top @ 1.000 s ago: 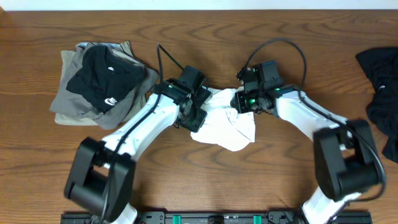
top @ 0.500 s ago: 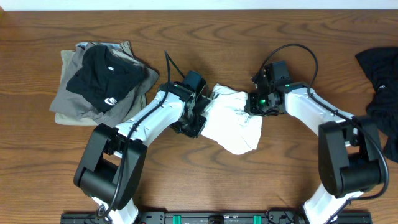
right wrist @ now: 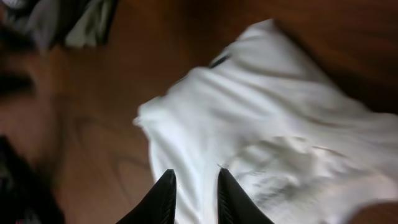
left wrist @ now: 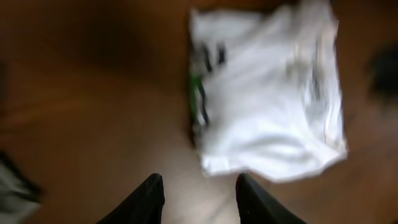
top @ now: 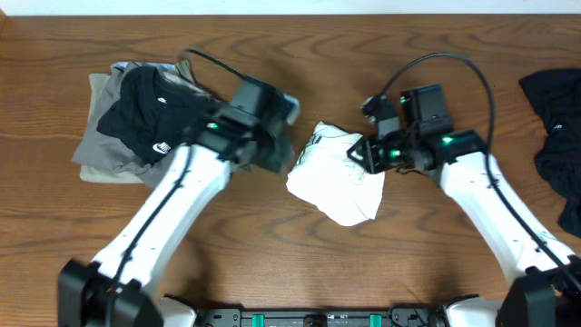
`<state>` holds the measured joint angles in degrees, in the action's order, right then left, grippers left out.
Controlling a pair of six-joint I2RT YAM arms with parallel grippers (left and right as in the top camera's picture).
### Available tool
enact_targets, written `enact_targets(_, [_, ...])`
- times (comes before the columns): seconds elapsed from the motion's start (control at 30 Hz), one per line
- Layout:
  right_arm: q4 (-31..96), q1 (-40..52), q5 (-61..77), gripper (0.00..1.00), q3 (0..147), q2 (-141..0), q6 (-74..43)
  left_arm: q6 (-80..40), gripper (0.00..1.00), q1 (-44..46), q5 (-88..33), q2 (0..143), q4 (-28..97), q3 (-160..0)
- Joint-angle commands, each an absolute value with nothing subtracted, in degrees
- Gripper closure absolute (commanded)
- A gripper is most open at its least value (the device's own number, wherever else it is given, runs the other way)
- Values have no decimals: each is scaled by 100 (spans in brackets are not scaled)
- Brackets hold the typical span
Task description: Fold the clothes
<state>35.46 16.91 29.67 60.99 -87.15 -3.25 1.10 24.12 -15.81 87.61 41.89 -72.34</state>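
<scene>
The brown wooden table (top: pixel 272 263) lies bare along the near side. In the way: a crumpled white T-shirt (top: pixel 338 182) at centre, a grey, khaki and black garment stack (top: pixel 136 123) far left — the left gripper (top: pixel 275 153) fills the gap between — and a black cloth heap (top: pixel 556 136) at the right edge.

I have a brown wood-grain table (top: pixel 272 245) carrying three things: a crumpled white fabric T-shirt (top: pixel 338 177) mid-table, a grey-khaki garment stack (top: pixel 100 150) at left, and a black cloth heap (top: pixel 558 136) at the right edge.
</scene>
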Motion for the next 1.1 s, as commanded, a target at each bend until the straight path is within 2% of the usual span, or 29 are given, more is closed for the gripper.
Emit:
enact_targets(0.0, [3468, 2102, 3124, 77, 5977, -9183, -60, -235, 60, 2106, -1612, 8667, 4012, -7299])
enact_targets(0.07, [3444, 2252, 2958, 76, 5975, -9520, -34, -270, 60, 2008, -1721, 8685, 3970, -7299])
enact_targets(0.17, [3607, 2338, 2362, 82, 5975, -10108, -67, -270, 60, 1957, -1966, 8705, 3975, -7299])
enact_targets(0.3, [4292, 2226, 869, 85, 5975, -10663, -950, -268, 59, 1957, -2012, 8726, 3970, -7299])
enact_targets(0.47, [5339, 2027, -1376, 86, 5979, -10615, -1313, -296, 58, 1957, -2119, 8831, 3883, -7297])
enact_targets(0.63, [5328, 1863, -2237, 86, 5999, -10503, -1323, -390, 58, 1973, -2670, 9181, 3524, -7299])
enact_targets(0.77, [5162, 1776, -2104, 90, 6141, -10357, -895, -591, 53, 2045, -3256, 9616, 3225, -7297])
enact_targets(0.83, [5175, 1761, -1581, 89, 6265, -10127, -495, -591, 52, 2119, -3452, 9841, 3087, -7297])
enact_targets(0.93, [5172, 1745, -473, 83, 6412, -9511, 73, -587, 52, 2252, -3496, 10084, 2902, -7297])
enact_targets(1.0, [5131, 1706, 126, 76, 6445, -8949, 67, -589, 51, 2324, -3496, 10171, 2731, -7297])
enact_targets(1.07, [5035, 1645, 600, 74, 6445, -8573, -148, -587, 51, 2333, -3489, 10184, 2622, -7299])
